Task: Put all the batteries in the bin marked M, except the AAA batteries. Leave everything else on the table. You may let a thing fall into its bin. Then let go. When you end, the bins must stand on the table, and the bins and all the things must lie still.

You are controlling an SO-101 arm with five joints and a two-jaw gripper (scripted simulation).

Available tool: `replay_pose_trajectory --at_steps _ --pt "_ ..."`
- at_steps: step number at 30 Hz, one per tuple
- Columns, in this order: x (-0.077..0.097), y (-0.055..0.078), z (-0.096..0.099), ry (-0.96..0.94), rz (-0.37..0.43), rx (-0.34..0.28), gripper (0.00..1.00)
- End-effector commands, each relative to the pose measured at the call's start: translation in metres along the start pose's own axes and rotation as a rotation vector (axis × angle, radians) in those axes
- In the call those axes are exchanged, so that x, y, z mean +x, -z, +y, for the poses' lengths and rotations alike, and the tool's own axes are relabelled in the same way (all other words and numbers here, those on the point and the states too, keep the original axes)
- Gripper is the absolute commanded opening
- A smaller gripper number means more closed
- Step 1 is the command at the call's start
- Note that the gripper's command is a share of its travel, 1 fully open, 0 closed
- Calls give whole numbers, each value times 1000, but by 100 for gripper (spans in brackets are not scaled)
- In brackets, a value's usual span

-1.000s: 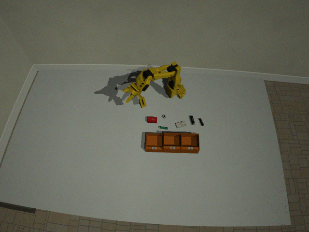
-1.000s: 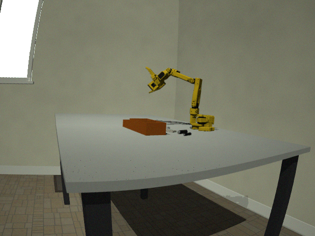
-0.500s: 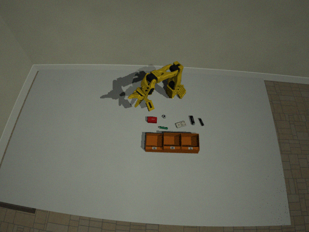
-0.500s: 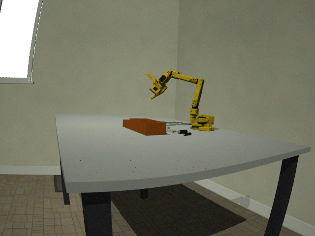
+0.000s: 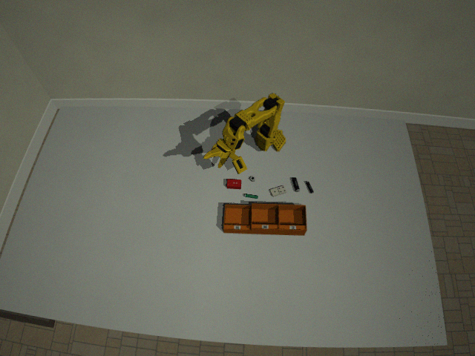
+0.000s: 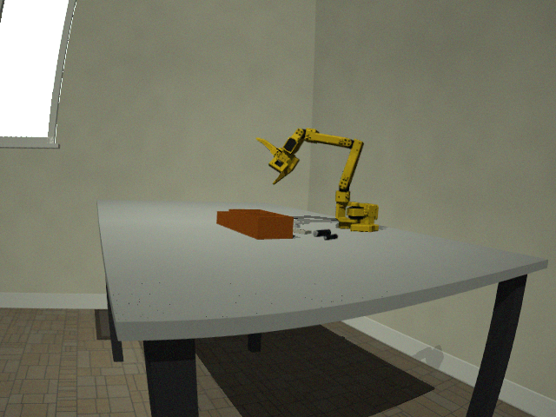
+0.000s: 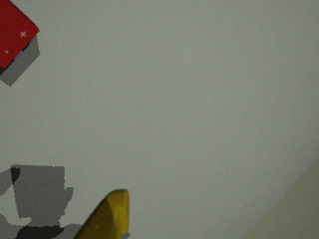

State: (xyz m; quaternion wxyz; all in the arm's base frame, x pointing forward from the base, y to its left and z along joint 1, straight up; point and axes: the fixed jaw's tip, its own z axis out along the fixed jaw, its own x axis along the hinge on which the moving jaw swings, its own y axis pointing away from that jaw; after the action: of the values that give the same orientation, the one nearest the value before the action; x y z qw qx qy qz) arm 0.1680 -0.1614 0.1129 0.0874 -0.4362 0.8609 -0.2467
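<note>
My gripper (image 5: 216, 159) (image 6: 270, 162) is open and empty, high above the table behind the row of things. One yellow jaw (image 7: 109, 217) shows in the wrist view. A thick black battery (image 5: 295, 184) (image 6: 321, 233) and a thinner black battery (image 5: 309, 186) (image 6: 331, 236) lie at the right of the row. A thin green cylinder (image 5: 250, 196) lies just behind the bins. The orange three-compartment bin block (image 5: 264, 228) (image 6: 255, 224) stands in front of the row; its labels are too small to read and all three compartments look empty.
A red block (image 5: 233, 183) (image 7: 12, 35) lies at the left of the row, below and to the right of my gripper. A small grey-white piece (image 5: 251, 178) and a white domino-like tile (image 5: 277, 190) lie between it and the batteries. The arm's base (image 5: 272, 140) (image 6: 359, 217) stands behind the row.
</note>
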Motion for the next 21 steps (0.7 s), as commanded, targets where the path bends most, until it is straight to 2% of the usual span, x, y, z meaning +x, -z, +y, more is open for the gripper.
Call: replay_pose_trajectory --at_steps 1,16,17,21 --pt "-2 1 2 -3 -5 -2 100" --pt "-18 3 22 -14 -39 -60 100" --pt "-15 -4 27 -15 -36 -98 100" --pt "-19 -3 31 -17 -42 -108 100"
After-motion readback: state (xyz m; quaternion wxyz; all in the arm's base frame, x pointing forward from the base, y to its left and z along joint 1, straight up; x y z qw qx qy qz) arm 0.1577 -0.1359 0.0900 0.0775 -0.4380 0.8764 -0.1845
